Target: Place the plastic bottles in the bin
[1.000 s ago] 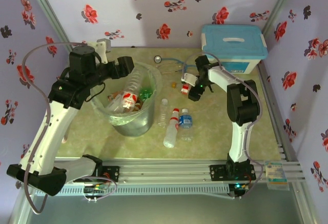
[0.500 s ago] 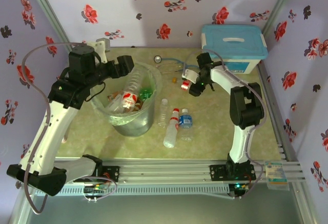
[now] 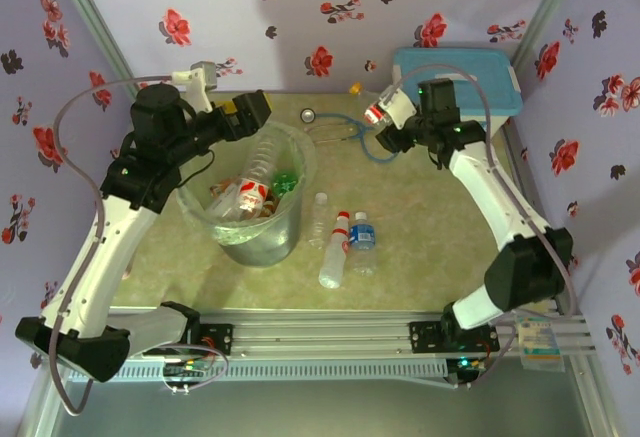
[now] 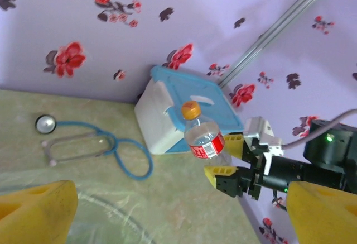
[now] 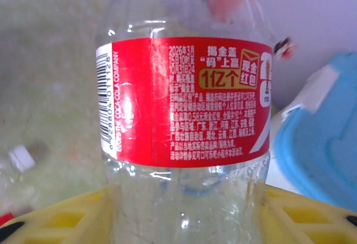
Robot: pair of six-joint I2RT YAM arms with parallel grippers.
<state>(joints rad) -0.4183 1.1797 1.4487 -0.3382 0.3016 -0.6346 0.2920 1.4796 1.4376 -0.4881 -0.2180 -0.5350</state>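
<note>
Two yellow fingers (image 5: 61, 219) of the right gripper (image 4: 226, 157) pinch the lower body of a clear bottle (image 5: 184, 104), one on each side, so these jaws are closed on it. The held bottle has a red label with white print and an orange cap (image 4: 191, 110), which points away from the fingers. It is up in the air, off the table (image 3: 420, 247). It hangs just left of the white box with the light-blue lid (image 3: 470, 92), which sits in the far right corner.

The left gripper (image 3: 255, 109) has its jaws spread wide with nothing between them. In the left wrist view, its yellow fingertips (image 4: 33, 210) stand at the two lower corners. This gripper hovers over the far rim of the bin (image 3: 262, 242), the round translucent bucket on the left half of the table.

Several bottles lie inside the bin:
- a red-white labelled bottle (image 3: 248, 195)
- a green bottle (image 3: 286, 181)
- a long clear bottle (image 3: 263, 157) leaning at the far side

Three more rest on the table just right of the bin:
- a small clear bottle (image 3: 318, 219)
- a red-capped bottle (image 3: 335, 253) lying on its side
- a blue-labelled bottle (image 3: 362, 242) just beside the red-capped one

A stethoscope (image 3: 340, 129) with blue tubing lies near the back wall, between the bin and the box.
</note>
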